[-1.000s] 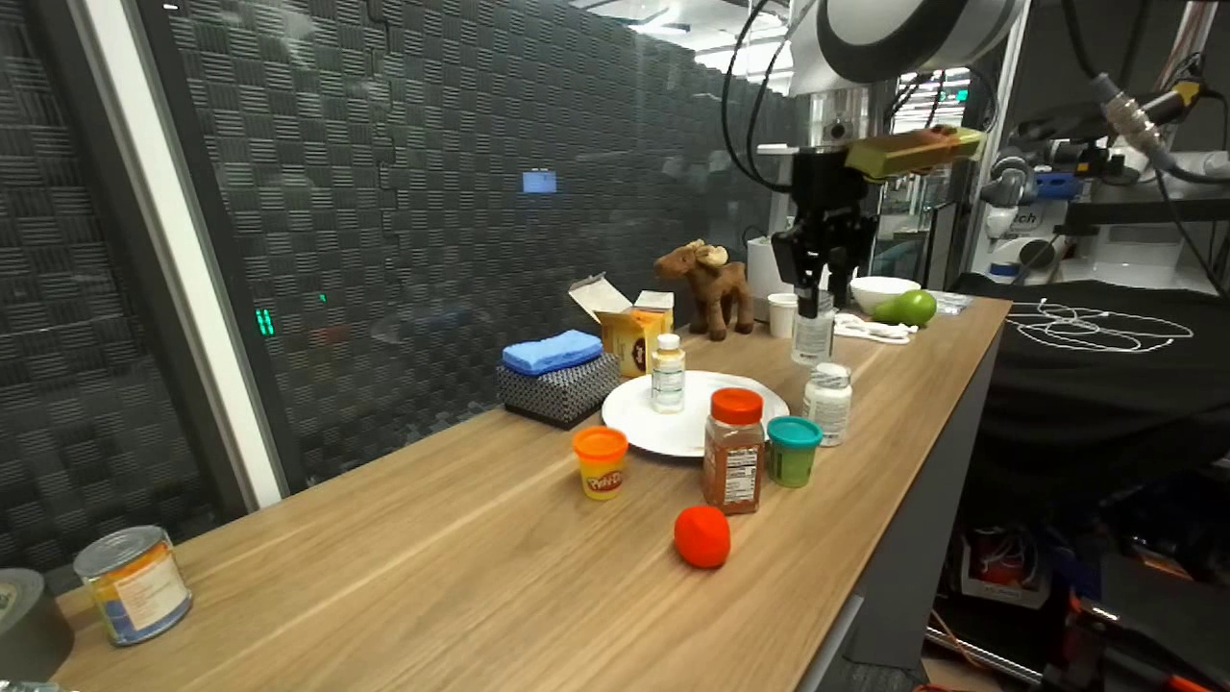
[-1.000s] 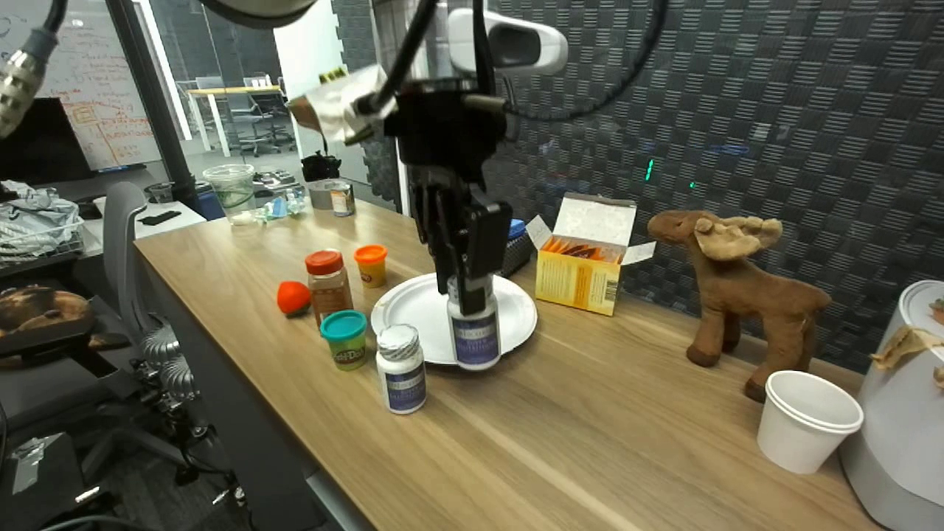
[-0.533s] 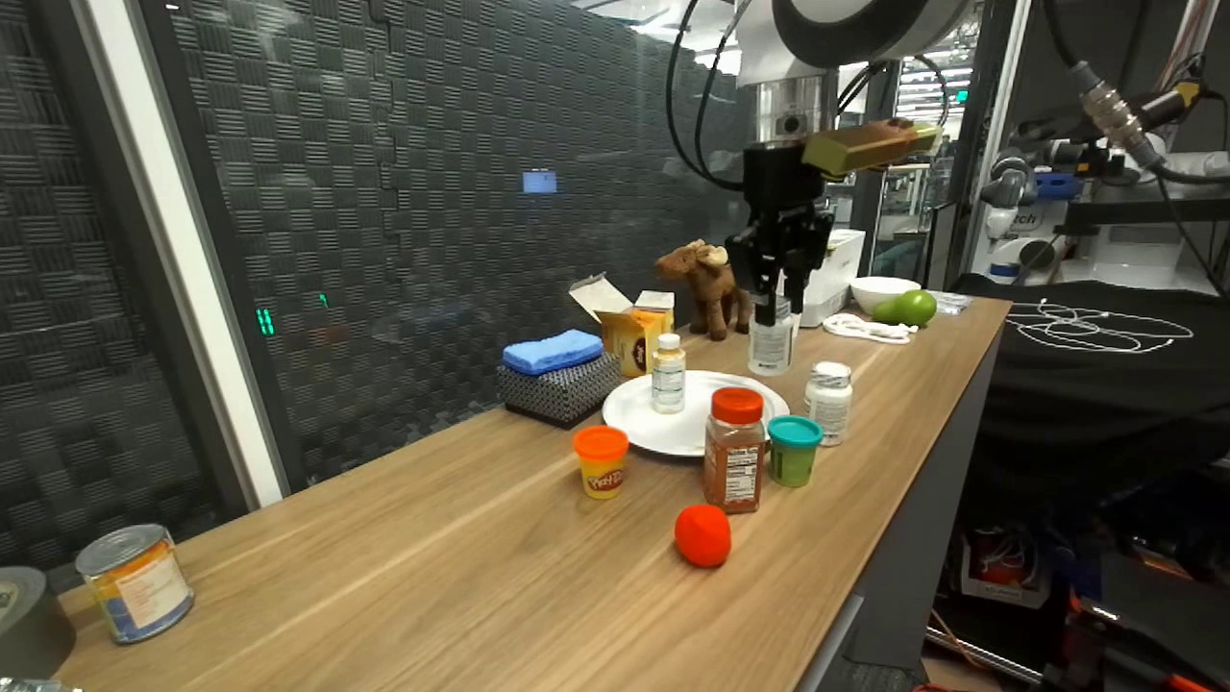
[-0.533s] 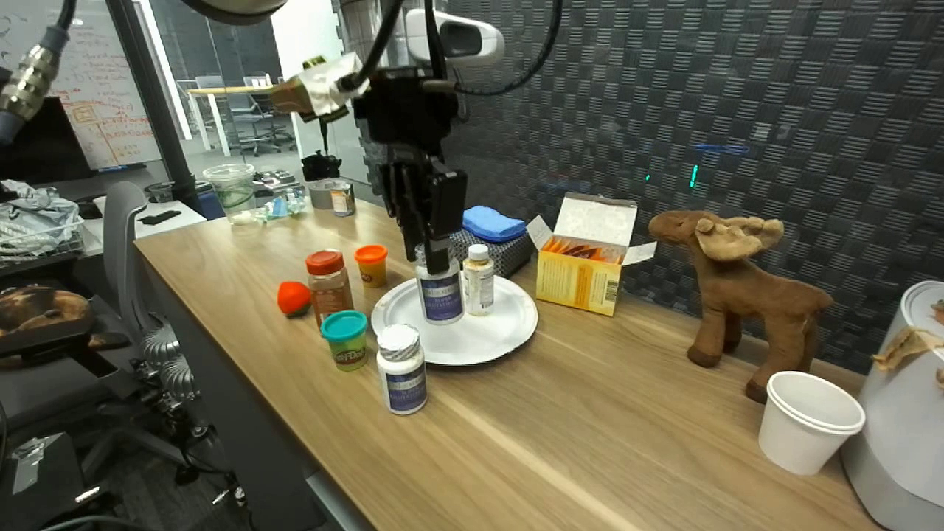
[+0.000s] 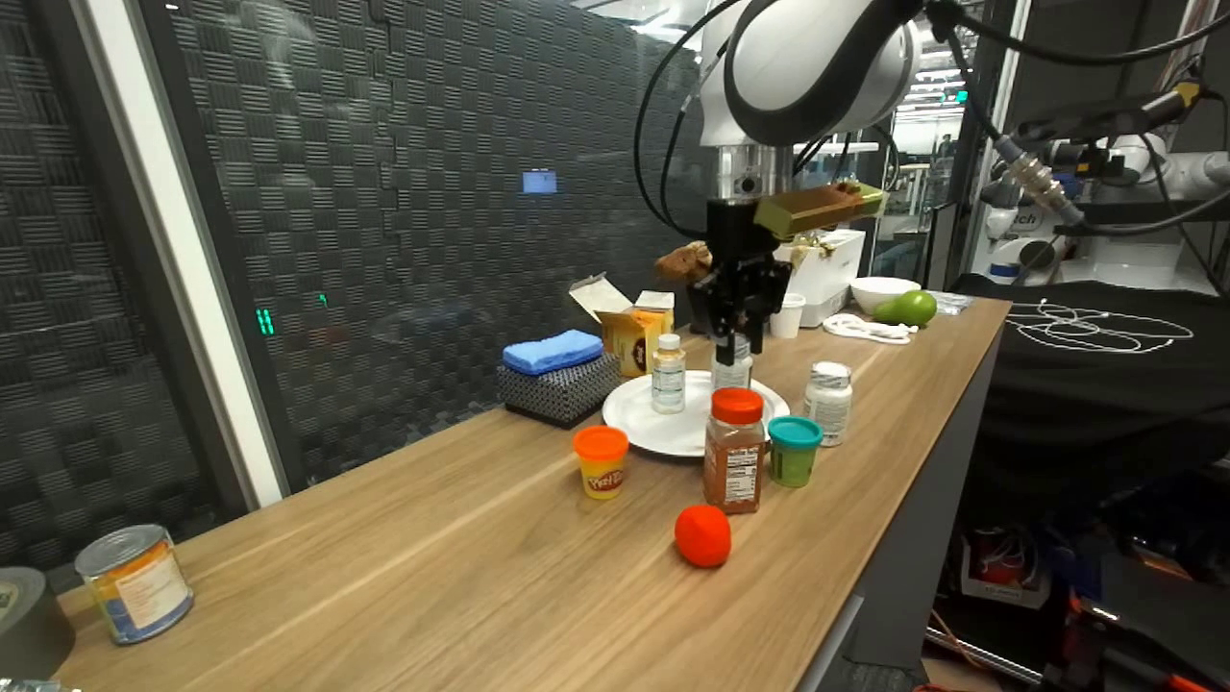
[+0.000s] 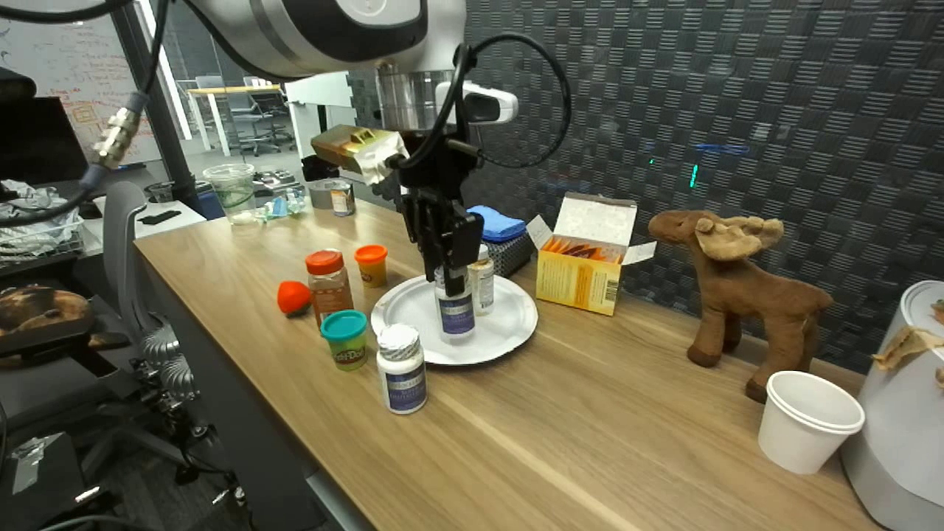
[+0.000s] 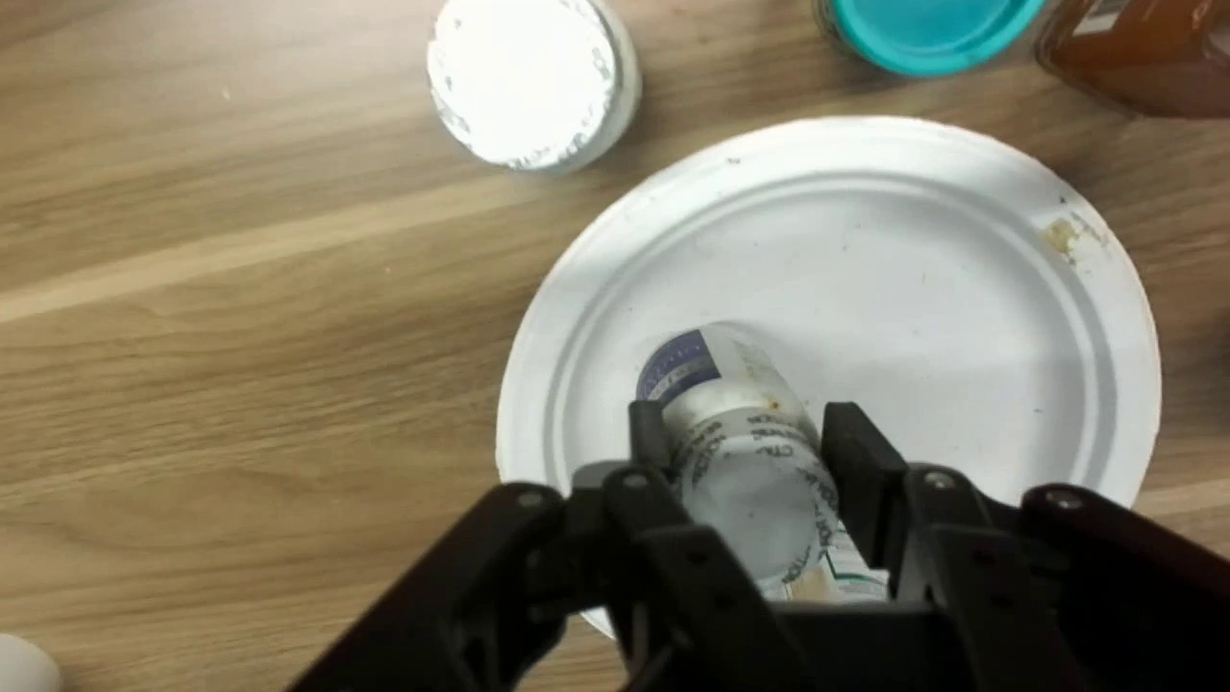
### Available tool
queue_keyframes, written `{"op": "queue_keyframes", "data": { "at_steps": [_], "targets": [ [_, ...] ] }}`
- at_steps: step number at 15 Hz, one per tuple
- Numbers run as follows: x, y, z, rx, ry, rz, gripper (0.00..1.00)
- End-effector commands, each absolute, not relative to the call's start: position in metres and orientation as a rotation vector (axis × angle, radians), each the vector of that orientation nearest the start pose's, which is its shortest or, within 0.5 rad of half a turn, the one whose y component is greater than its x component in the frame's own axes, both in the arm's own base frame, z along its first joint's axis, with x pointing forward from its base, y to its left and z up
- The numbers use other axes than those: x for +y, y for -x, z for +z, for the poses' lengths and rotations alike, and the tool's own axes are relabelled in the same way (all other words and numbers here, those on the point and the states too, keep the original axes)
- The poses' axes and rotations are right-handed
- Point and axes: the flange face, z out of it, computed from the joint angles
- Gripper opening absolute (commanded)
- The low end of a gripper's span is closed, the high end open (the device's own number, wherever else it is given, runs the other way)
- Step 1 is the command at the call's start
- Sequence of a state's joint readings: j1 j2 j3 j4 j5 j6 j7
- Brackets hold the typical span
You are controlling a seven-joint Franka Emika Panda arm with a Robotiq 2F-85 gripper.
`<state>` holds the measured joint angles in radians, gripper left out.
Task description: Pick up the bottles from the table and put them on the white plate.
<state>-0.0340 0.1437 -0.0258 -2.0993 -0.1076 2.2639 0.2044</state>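
Gripper (image 7: 742,420) clasps 1 white bottle (image 7: 747,457) over the plate (image 7: 922,298) — another bottle (image 7: 853,575) mostly hidden in the wrist view.

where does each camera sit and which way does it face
Exterior view: by the can, looking along the table; arm and pincer show.
Exterior view: by the white cups, looking toward that can; arm and pincer show.
Wrist view: above the pincer, looking down at the white plate; only pincer shows.
Both exterior views share the white plate and held white bottle.
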Motion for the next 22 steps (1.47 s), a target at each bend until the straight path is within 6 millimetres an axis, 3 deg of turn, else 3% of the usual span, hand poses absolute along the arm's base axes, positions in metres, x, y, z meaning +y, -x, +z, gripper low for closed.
{"op": "queue_keyframes", "data": {
  "at_steps": [1, 5, 12, 13, 15, 18, 22],
  "targets": [
    [-0.034, -0.595, 0.364, 0.327, 3.161, -0.117, 0.20],
    [-0.042, -0.605, 0.361, 0.335, 3.161, -0.130, 0.20],
    [-0.058, -0.606, 0.348, 0.330, 3.179, -0.108, 0.20],
    [-0.057, -0.606, 0.351, 0.327, 3.168, -0.107, 0.70],
    [-0.054, -0.602, 0.365, 0.298, 3.160, -0.121, 0.77],
    [-0.050, -0.587, 0.401, 0.261, 3.154, -0.168, 0.99],
    [-0.053, -0.550, 0.456, 0.256, 3.159, -0.251, 1.00]
  ]
}}
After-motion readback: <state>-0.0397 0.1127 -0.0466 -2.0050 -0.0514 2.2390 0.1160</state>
